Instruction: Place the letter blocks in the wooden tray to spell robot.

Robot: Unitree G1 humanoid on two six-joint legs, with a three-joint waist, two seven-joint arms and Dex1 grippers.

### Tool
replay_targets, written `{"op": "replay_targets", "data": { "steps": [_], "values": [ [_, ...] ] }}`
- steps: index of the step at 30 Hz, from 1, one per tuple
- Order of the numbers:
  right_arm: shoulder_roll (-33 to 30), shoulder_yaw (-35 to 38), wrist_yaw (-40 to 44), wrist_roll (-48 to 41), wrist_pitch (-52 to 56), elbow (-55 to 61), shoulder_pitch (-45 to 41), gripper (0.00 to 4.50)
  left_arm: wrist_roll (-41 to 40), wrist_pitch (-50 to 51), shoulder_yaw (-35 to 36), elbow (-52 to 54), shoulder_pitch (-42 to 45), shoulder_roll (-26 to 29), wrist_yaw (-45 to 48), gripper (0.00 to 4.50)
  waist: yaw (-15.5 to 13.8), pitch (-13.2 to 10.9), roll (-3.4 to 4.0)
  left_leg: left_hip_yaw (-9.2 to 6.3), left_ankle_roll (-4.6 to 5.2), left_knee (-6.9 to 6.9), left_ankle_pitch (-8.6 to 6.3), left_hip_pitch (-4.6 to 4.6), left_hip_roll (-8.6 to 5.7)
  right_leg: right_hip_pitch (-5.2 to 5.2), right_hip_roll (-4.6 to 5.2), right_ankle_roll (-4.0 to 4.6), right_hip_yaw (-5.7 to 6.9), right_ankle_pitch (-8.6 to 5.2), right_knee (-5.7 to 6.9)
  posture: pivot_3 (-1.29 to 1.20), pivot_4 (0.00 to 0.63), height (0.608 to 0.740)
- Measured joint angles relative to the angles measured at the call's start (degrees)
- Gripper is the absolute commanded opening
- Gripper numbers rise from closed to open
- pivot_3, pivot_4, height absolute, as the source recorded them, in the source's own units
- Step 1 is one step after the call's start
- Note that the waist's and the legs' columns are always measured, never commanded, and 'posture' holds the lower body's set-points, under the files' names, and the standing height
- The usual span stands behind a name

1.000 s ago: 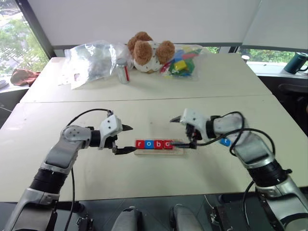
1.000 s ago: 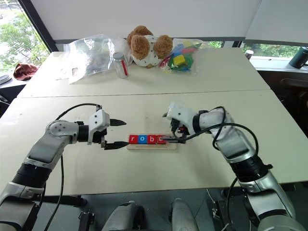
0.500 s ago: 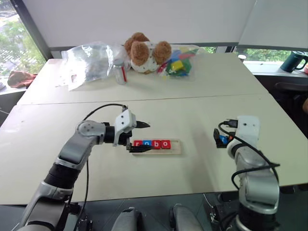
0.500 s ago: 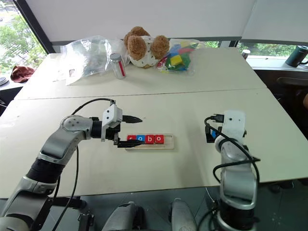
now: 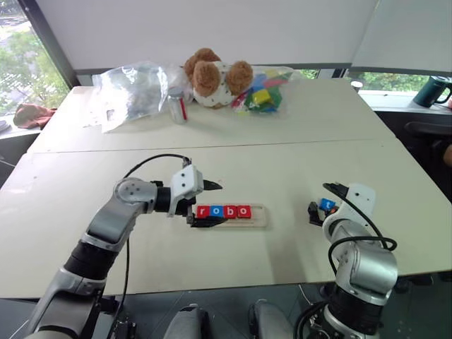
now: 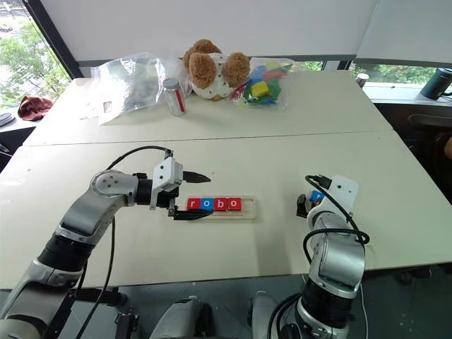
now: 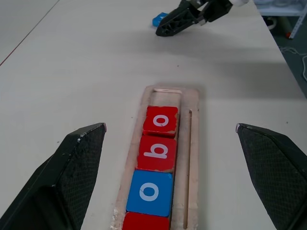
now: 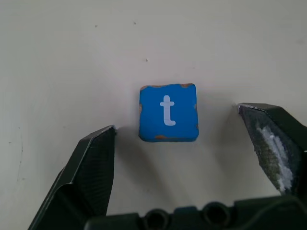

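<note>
Right wrist view—right gripper [image 8: 175, 143] astride blue t block [image 8: 168, 112], untouched

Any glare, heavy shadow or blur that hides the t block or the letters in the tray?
Right wrist view: t block sharp, evenly lit, a soft shadow below it, no glare. Left wrist view: tray letters crisp; the left gripper's fingers frame it without covering them. Eye views: bright windows at the corners, table evenly lit.
</note>
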State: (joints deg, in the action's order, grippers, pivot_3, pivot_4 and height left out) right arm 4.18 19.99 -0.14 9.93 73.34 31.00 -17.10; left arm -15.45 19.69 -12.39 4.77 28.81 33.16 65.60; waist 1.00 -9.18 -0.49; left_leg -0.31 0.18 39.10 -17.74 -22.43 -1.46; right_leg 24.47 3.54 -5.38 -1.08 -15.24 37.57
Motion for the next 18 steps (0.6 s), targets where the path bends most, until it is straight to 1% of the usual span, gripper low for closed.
{"op": "replay_targets", "data": {
  "steps": [3,4,6,8,10,12,18],
  "values": [
    [0.0,-0.3,-0.6,-0.6,-0.9,-0.6,0.0,1.57,0.0,0.0,0.0,0.0,-0.2,0.2,-0.5,4.50,-0.1,0.0,0.00,0.00,0.00,0.00,0.00,0.00,0.00,-0.01,0.00,0.00,0.00,0.00,0.00,0.00,0.150,0.740],
    [0.0,-0.5,-0.8,-0.8,-1.1,-0.7,0.0,1.12,0.0,0.0,0.0,0.0,-0.3,0.4,-0.6,4.50,-0.1,0.0,0.00,-0.01,0.00,0.00,0.00,0.00,0.00,-0.01,0.00,0.00,-0.01,0.00,-0.01,0.00,0.150,0.740],
    [-0.1,-0.7,-1.2,-1.2,-1.2,-0.9,0.0,1.13,0.0,0.0,0.0,0.0,-0.4,0.5,-0.8,4.50,-0.1,0.0,0.00,0.00,0.01,0.00,0.00,0.00,0.00,-0.02,0.00,0.00,-0.01,0.00,-0.01,0.00,0.150,0.740],
    [-1.6,-2.0,-0.8,-1.6,-1.5,-1.5,0.1,1.13,0.0,-0.1,0.0,0.0,-0.4,0.5,-0.9,4.50,0.0,0.0,0.00,0.00,0.01,0.00,0.00,0.00,-0.01,-0.02,0.00,0.00,0.00,0.00,-0.02,0.00,0.150,0.740],
    [-4.3,-3.7,1.3,-2.9,-1.8,-2.6,-0.1,1.13,0.0,-0.4,0.0,-0.1,-0.4,0.5,-0.9,4.50,0.0,0.0,0.00,0.01,0.01,0.01,0.00,0.00,-0.01,-0.02,0.00,0.00,0.00,0.00,-0.02,0.00,0.150,0.740],
    [-5.7,-5.3,3.5,-4.7,-1.6,-3.2,-1.2,1.13,0.1,-0.5,0.0,-0.3,-0.4,0.7,-0.9,4.50,0.1,0.0,0.00,0.01,0.01,0.00,0.00,0.00,0.02,-0.01,0.00,0.00,0.01,0.00,-0.02,0.00,0.150,0.740],
    [-5.5,-8.5,5.7,-8.7,-1.0,-5.5,-2.8,1.13,0.3,-1.1,0.0,-0.7,-0.8,0.6,-1.5,4.50,0.0,0.0,0.00,-0.03,0.01,-0.08,0.00,-0.01,0.05,0.02,0.01,0.01,0.00,0.00,-0.05,0.00,0.150,0.740]
  ]
}}
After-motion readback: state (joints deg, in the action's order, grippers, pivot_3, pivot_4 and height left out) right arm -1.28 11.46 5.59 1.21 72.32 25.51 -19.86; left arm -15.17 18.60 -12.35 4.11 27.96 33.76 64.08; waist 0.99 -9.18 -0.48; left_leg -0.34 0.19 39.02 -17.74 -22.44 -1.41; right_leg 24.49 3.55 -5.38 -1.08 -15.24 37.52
